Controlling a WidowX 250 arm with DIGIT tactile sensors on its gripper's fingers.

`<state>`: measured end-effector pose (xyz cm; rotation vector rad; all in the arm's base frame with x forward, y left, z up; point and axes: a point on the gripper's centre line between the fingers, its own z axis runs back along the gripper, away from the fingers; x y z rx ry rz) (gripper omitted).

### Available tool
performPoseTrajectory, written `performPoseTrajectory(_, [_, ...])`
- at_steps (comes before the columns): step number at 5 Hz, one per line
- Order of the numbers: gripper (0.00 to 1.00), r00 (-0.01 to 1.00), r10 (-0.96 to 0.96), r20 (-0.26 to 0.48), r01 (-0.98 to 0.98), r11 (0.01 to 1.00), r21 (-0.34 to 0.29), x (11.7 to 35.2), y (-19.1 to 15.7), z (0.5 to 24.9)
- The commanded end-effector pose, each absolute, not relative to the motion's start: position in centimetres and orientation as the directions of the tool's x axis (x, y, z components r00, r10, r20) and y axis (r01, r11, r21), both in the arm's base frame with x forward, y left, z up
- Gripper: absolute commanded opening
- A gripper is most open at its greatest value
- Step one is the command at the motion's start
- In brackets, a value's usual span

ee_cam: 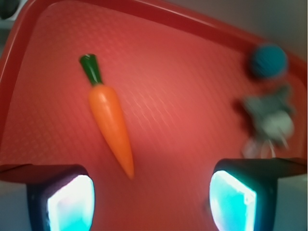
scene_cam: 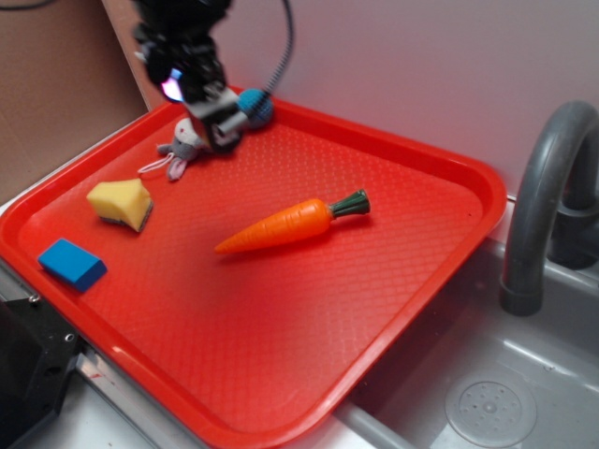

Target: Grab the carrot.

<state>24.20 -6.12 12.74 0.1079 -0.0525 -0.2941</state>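
Reading the exterior view from left to right, we first meet a blue block [scene_cam: 71,263] near the tray's left corner, then a yellow sponge [scene_cam: 122,203] just beyond it, both lying on the red tray [scene_cam: 412,281]. Above them, toward the back rim, the gripper [scene_cam: 213,117] hangs over a small grey plush toy [scene_cam: 181,147] with a teal ball [scene_cam: 255,108] beside it. Further right, near the middle of the tray, lies the carrot [scene_cam: 277,226] — flat on its side, pointed tip toward the left and front, green stem toward the right, clear of every other object. Past the tray's right edge stand a grey faucet [scene_cam: 541,201] and the sink [scene_cam: 487,402]. In the wrist view the two fingers [ee_cam: 62,199] sit at the bottom corners with a wide gap between them, so we judge the jaws spread and holding nothing; the carrot [ee_cam: 109,115] lies ahead and to the left of that gap, the plush toy [ee_cam: 269,120] off to the right. We take this to be the approach step — the grasp not yet begun. The next move, as we see it, calls for carrying the gripper across to the carrot, centring the gap over its thicker half, turning the wrist so the fingers straddle the body crosswise, then descending and closing.
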Motion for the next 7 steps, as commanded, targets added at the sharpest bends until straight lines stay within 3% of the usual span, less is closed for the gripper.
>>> performPoseTrajectory(1, [1.0, 0.911, -0.413, -0.025, 0.413, 0.903, 0.117, 25.6, -8.5, 6.2])
performPoseTrajectory(3, [1.0, 0.898, -0.423, -0.12, 0.431, 0.901, 0.044, 27.1, -8.4, 1.6])
performPoseTrajectory(4, [0.0, 0.895, -0.427, -0.127, 0.435, 0.899, 0.045, 26.7, -8.8, 1.0])
performPoseTrajectory(6, [0.0, 0.875, -0.471, -0.11, 0.479, 0.875, 0.066, 25.3, -9.8, 2.7])
performPoseTrajectory(7, [0.0, 0.943, -0.321, -0.087, 0.328, 0.941, 0.079, 24.6, -7.9, 7.7])
